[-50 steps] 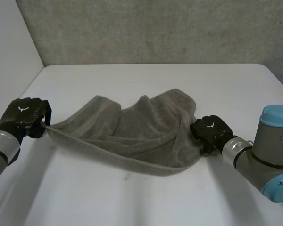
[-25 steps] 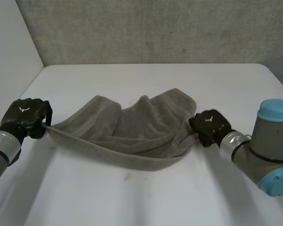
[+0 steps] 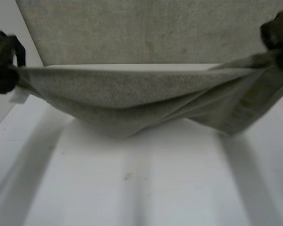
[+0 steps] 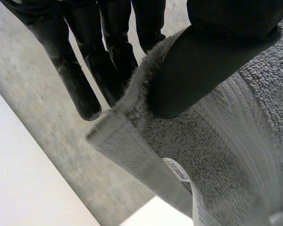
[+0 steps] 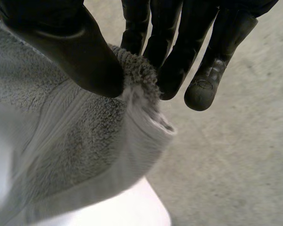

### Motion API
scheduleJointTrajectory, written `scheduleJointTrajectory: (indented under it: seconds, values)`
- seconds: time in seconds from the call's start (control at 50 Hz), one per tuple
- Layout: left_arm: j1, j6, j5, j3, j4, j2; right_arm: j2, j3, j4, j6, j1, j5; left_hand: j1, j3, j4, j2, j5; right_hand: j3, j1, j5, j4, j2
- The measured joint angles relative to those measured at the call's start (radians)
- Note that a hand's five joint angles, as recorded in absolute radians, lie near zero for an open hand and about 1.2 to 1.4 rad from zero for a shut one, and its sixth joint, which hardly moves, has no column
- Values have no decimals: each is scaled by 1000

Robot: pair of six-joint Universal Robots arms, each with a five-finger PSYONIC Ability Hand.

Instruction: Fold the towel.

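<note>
**Towel strung up over the table, pinched at both ends**

Got both arms lifted high above the white table (image 3: pixel 132 188) and spread wide. Got the left hand (image 3: pixel 2 61) up over the table's left side and the right hand (image 3: pixel 277 34) up over its right side, with the grey wall (image 3: pixel 146 33) past the table's far edge behind them.

Stretching the grey towel (image 3: pixel 132 96) between the two, top edge pulled fairly taut and well clear of the table. Sagging in the middle toward the tabletop; can't tell if the lowest bit touches or just hangs over it. Drooping in a loose flap over the table's right side too.

From the left wrist cam: clamping one towel corner, thumb (image 4: pixel 198 70) pressed into the terry on one face, fingers (image 4: pixel 80 80) fairly straight behind the other face. Definitely grasping cloth, not loose. Also spotting a small white label loop (image 4: pixel 179 175) on the hem, on the table-facing side of that pinch.

From the right wrist cam: same deal, thumb (image 5: pixel 80 56) squeezing a bunched-up corner against the fingers (image 5: pixel 198 61), with the rest of the cloth trailing down toward the table.
</note>
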Motion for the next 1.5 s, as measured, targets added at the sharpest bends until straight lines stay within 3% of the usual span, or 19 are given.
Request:
scheduleJointTrajectory:
  seconds: [0.14, 0.36, 0.44, 0.56, 0.64, 0.78, 0.86, 1.02, 1.26, 1.36, 1.5]
  values:
    - [-1, -11, 5, 83, -134, -42, 55, -129, 185, -18, -8, -2, 0, 0, 0, 0, 0, 0, 0, 0, 0, 0]
    - [-82, -6, -13, 215, -169, -452, 415, -151, 237, -90, 52, 38, 0, 0, 0, 0, 0, 0, 0, 0, 0, 0]
    - [-137, -6, -49, 388, -179, -640, 556, -279, 198, -90, 101, 94, 0, 0, 0, 0, 0, 0, 0, 0, 0, 0]
    - [-210, -21, -105, 788, -171, -827, 729, -670, 41, -37, 163, 159, 0, 0, 1, 0, 0, 0, 0, 0, 0, 0]
    - [-238, -99, -127, 1064, -89, -869, 752, -868, -141, 70, 179, 172, 0, 0, 0, 0, 0, 0, 2, 0, 0, 0]
    - [-244, -280, -167, 1180, 11, -859, 692, -858, -210, 161, 180, 164, 0, 0, 0, 0, 0, 0, 2, 0, 0, 0]
    - [-237, -339, -183, 1088, 12, -846, 666, -746, -127, 151, 175, 155, 0, 0, 0, 0, 0, 0, 2, 0, 0, 0]
    - [-200, -314, -176, 707, 29, -819, 653, -423, -69, 113, 160, 101, 0, 0, 0, 0, 0, 0, 2, 0, 0, 1]
    - [-163, -64, -146, 170, 177, -800, 665, 61, -224, -4, 97, 68, 0, 0, 1, 0, 0, 0, 2, 0, 0, 1]
    - [-127, 39, -100, 21, 168, -703, 553, 228, -210, -85, 37, 85, 0, 1, 1, 0, 0, 0, 2, 0, 0, 1]
    - [-56, 130, -17, -175, 44, -415, 326, 412, -48, -253, -74, 83, 0, 0, 1, 0, 0, 0, 2, 0, 0, 1]
